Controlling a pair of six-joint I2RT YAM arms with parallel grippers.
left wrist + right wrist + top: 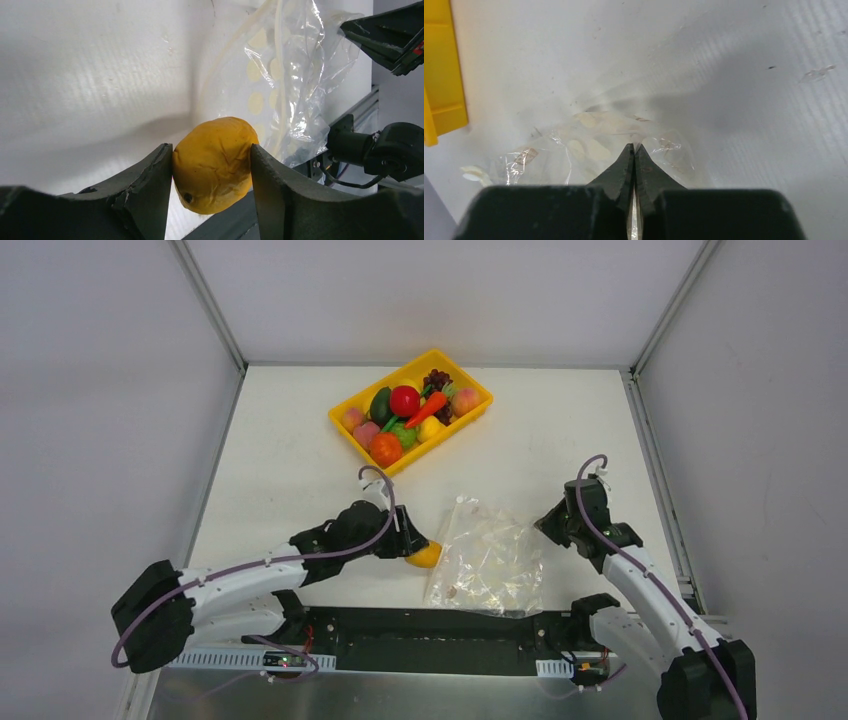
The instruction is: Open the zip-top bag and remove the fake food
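Observation:
The clear crinkly zip-top bag [487, 558] lies near the table's front edge; it also shows in the left wrist view [285, 75] and the right wrist view [589, 142]. My left gripper [415, 545] is shut on a yellow-orange fruit [215, 162], held just left of the bag; the fruit shows in the top view [426, 556] outside the bag. My right gripper [546, 525] is shut [634, 148] on the bag's right edge, with a thin strip of plastic pinched between the jaws. No other food shows inside the bag.
A yellow tray [343, 426] at the back centre holds several fake foods: a red ball, carrot, peaches, an orange, a dark green piece and a dark grape bunch. Its edge shows in the right wrist view [439, 75]. A black base plate [430, 635] runs along the front.

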